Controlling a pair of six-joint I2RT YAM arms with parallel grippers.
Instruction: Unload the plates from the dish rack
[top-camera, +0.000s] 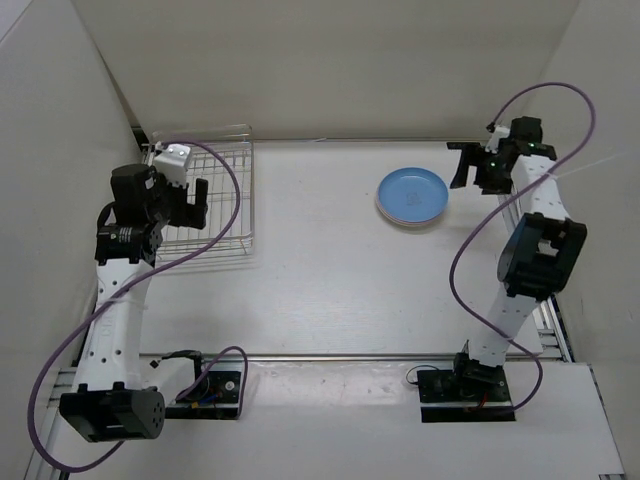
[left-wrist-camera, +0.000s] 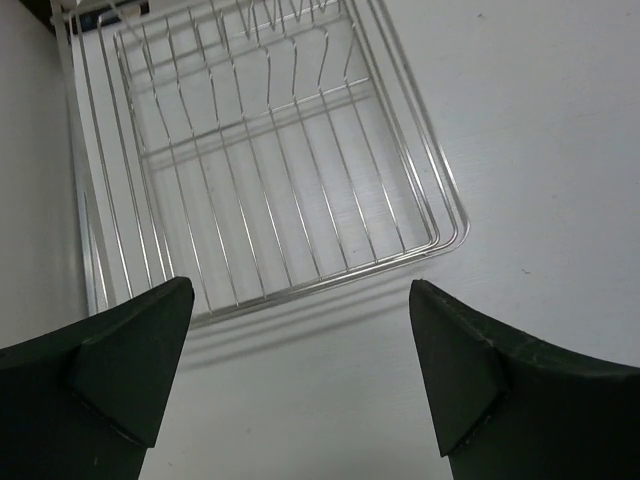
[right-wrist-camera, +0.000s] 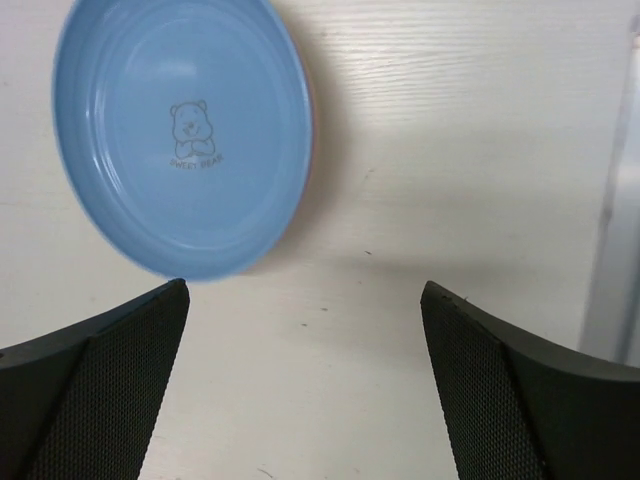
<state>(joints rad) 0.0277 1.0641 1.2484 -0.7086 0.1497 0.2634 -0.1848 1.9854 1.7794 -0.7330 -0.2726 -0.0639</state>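
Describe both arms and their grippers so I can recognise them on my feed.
The left arm and right arm have white links, black joint housings and a looping purple cable each. The left gripper has smooth dark wedge fingers; the right gripper has dark pads with a fine mesh texture.

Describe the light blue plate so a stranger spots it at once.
On the white table, look toward the far side, right of centre, opposite the silver wire dish rack. The round glossy light blue plate lies there, with a small bear printed in its middle.
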